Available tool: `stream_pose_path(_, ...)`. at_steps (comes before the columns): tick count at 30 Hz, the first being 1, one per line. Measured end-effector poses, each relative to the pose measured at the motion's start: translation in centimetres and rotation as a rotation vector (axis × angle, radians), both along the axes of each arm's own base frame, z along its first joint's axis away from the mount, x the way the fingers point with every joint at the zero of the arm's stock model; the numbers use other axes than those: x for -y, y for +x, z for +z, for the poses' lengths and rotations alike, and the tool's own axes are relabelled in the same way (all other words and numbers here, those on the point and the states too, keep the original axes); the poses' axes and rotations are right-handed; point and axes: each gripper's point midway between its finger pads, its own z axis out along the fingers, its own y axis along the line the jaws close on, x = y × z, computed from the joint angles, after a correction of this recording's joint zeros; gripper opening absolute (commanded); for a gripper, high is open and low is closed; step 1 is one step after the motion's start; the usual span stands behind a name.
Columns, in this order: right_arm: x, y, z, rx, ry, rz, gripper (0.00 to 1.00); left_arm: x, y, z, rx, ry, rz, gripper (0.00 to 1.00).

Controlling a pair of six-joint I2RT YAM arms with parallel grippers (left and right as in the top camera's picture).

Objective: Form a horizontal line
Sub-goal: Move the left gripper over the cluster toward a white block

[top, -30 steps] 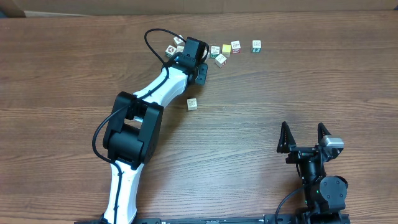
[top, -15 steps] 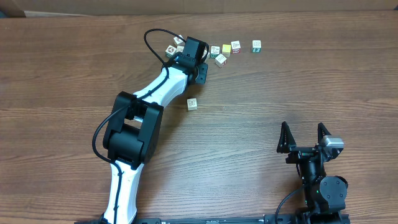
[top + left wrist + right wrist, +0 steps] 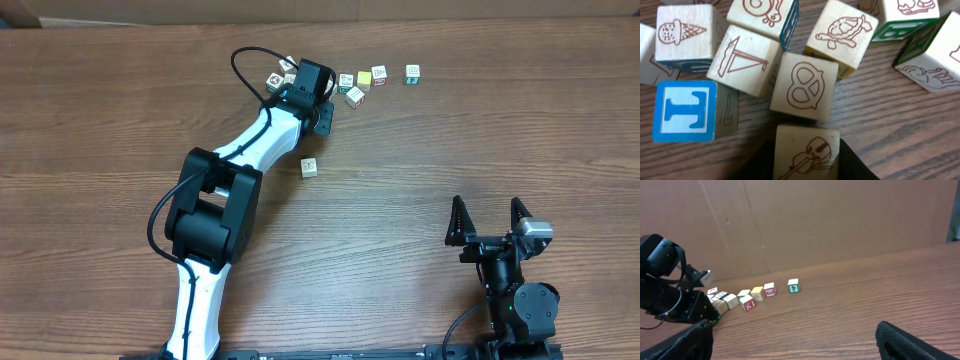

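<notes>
Loose row of small picture blocks [image 3: 364, 79] near far edge of table [image 3: 480, 130], just right of left fingers [image 3: 850, 170]. Pinching violin block [image 3: 806, 152] by both sides, with pretzel block [image 3: 805, 86] touching just beyond. Left arm [image 3: 250, 150] stretched long toward far side. Right fingers [image 3: 456, 222] spread wide, holding nothing, level by near edge. Pale wooden cubes, brown line drawings, some coloured letter faces. Wood-grain tabletop.

Horizontal line [image 3: 379, 73]: loose row of tiny picture cubes near table [image 3: 480, 140] far edge, rightmost teal-green cube apart
</notes>
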Motion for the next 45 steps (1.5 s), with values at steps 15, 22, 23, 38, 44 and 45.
stream_pose_path(15, 0.0, 0.0, 0.0, 0.001, 0.000, 0.000, 1.00, 1.6, -3.7, 0.7, -0.170, -0.140, -0.007, 0.36)
stream_pose_path(22, 0.0, 0.0, 0.0, 0.000, 0.000, 0.000, 1.00, 1.6, -4.4, 2.4, -0.193, -0.183, 0.043, 0.50)
stream_pose_path(23, 0.0, 0.0, 0.0, 0.001, 0.000, 0.000, 1.00, 1.6, -4.5, 2.4, -0.196, -0.185, 0.049, 0.53)
stream_pose_path(38, 0.0, 0.0, 0.0, 0.000, 0.000, 0.000, 1.00, 1.7, -3.8, 2.8, -0.171, -0.209, 0.076, 0.04)
stream_pose_path(44, 0.0, 0.0, 0.0, 0.000, 0.000, 0.000, 1.00, 1.0, -4.3, 2.4, -0.198, -0.189, 0.091, 0.04)
stream_pose_path(45, 0.0, 0.0, 0.0, 0.000, 0.000, 0.000, 1.00, 0.8, -4.3, 2.4, -0.202, -0.184, 0.096, 0.04)
